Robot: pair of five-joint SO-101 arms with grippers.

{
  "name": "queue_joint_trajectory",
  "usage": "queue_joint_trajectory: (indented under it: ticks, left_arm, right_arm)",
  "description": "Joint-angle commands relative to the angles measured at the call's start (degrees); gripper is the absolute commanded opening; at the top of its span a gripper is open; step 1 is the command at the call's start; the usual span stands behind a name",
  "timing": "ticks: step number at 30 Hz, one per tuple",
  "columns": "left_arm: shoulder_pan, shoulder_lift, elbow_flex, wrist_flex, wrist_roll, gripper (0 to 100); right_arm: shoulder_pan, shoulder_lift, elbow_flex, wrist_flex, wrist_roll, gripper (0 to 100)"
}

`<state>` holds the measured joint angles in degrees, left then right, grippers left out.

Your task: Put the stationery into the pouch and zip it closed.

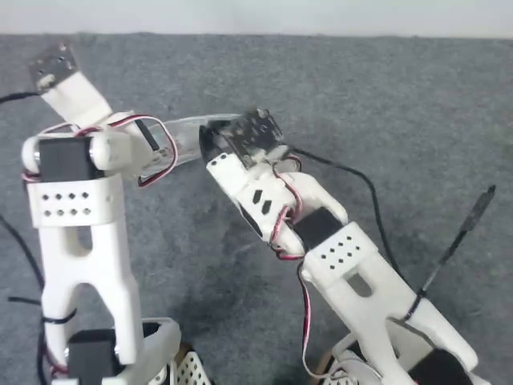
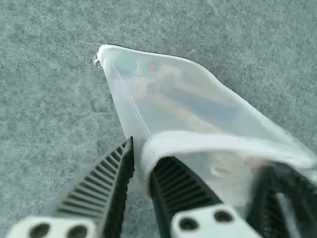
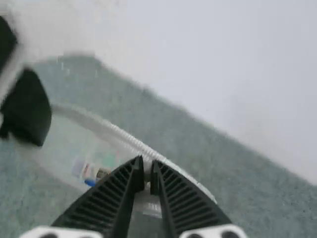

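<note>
The translucent pouch (image 1: 186, 138) is held above the grey mat between both arms. Inside it I make out stationery (image 2: 178, 99), with coloured pieces also seen through the wall (image 3: 91, 171). My left gripper (image 2: 143, 153) is shut on the pouch's (image 2: 198, 114) white zip edge at one end. In the high view it sits at the pouch's left end (image 1: 163, 151). My right gripper (image 3: 146, 166) is shut on the zipper track of the pouch (image 3: 69, 144), near its right end, across the pouch from the left one (image 1: 210, 146).
Grey mat (image 1: 385, 96) covers the table, with open room to the right and behind. A black cable (image 1: 457, 241) rises at the right. The right arm's dark finger (image 2: 285, 193) shows beside the pouch, the left arm's black finger (image 3: 25, 109) likewise.
</note>
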<state>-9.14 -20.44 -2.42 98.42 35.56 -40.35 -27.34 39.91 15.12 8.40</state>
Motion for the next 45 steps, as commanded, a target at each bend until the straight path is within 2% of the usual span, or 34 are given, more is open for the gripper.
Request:
queue_joint_trajectory:
  ticks: [1,7,13,19,22,28,32,38,45]
  left_arm:
    - [0.0,-2.7,-1.1,-1.2,-0.6,1]
    - [0.4,-3.1,-1.1,-1.0,-2.5,1]
    - [0.4,-3.1,-1.1,-0.9,-3.8,1]
    - [0.1,-3.0,-1.1,-1.2,-3.8,1]
    - [0.1,-2.8,-1.1,-1.2,-3.8,1]
    - [0.1,-2.7,-1.1,-1.2,-3.8,1]
    - [0.1,-2.7,-1.1,-1.2,-3.7,1]
    - [0.1,-2.7,-1.1,-1.1,-3.7,1]
    - [0.1,-2.8,-0.2,-1.2,-3.7,1]
  right_arm:
    - [-1.5,4.0,-2.7,9.6,1.0,0.6]
    - [-1.8,6.6,-9.3,20.4,0.9,0.6]
    - [1.1,7.6,-13.3,27.3,0.8,0.6]
    - [2.2,-2.2,-19.2,40.8,-4.8,0.6]
    - [2.1,-6.8,-19.4,42.6,-6.7,1.0]
    - [2.1,-12.3,-16.4,44.1,-10.6,20.1]
    - [1.9,-15.3,-14.6,46.8,-10.8,20.8]
    - [2.1,-16.2,-6.3,41.8,-10.8,20.6]
    - [2.6,-14.1,8.9,19.5,-10.5,20.6]
